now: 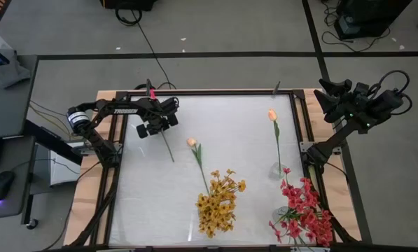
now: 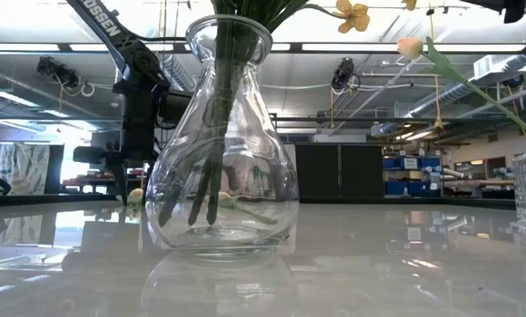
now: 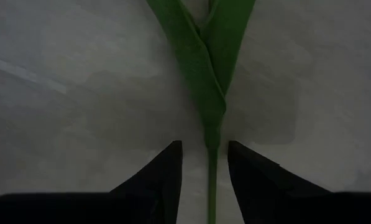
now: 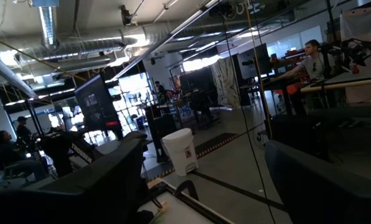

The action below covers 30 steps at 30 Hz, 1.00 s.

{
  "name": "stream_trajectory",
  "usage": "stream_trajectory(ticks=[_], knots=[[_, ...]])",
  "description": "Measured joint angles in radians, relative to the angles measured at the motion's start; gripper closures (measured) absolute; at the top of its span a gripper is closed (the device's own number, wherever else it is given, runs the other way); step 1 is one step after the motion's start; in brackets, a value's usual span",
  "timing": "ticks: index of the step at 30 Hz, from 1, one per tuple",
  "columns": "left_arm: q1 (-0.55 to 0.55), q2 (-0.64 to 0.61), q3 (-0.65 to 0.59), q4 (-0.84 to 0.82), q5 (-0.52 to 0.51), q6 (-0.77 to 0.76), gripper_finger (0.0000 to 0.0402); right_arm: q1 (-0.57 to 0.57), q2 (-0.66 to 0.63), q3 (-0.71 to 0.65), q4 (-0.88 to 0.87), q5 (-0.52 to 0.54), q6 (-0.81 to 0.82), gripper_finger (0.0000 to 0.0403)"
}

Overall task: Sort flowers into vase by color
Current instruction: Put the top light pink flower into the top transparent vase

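While the bloom of the stem at the left gripper (image 3: 205, 163) stayed cut off in the left wrist view, the slim green flower stem (image 3: 211, 180) ran straight between the two dark fingers (image 3: 166, 171), jaws narrowed around it with thin gaps each side; contact was hard to call. That stem (image 1: 166, 145) lay flat on the white tabletop (image 1: 230, 126) at the far left. The right gripper (image 1: 332, 96) waited off the table's right edge, jaws spread wide on nothing. A peach tulip-like bud (image 1: 192, 142) lay mid-table; another peach bud (image 1: 272, 115) stood in a small clear vase (image 1: 277, 170). Yellow-orange clusters (image 1: 218, 203) filled the bulbous clear glass vase (image 2: 223, 141), red-pink clusters (image 1: 304, 213) at near right.
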Motion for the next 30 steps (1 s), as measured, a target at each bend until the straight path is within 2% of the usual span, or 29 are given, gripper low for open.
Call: stream_trajectory(ticks=[30], knots=[[-0.017, 0.0, -0.033, 0.034, 0.018, -0.015, 0.0282, 0.0, 0.0, 0.0, 0.0, 0.0, 0.0, 0.0057]])
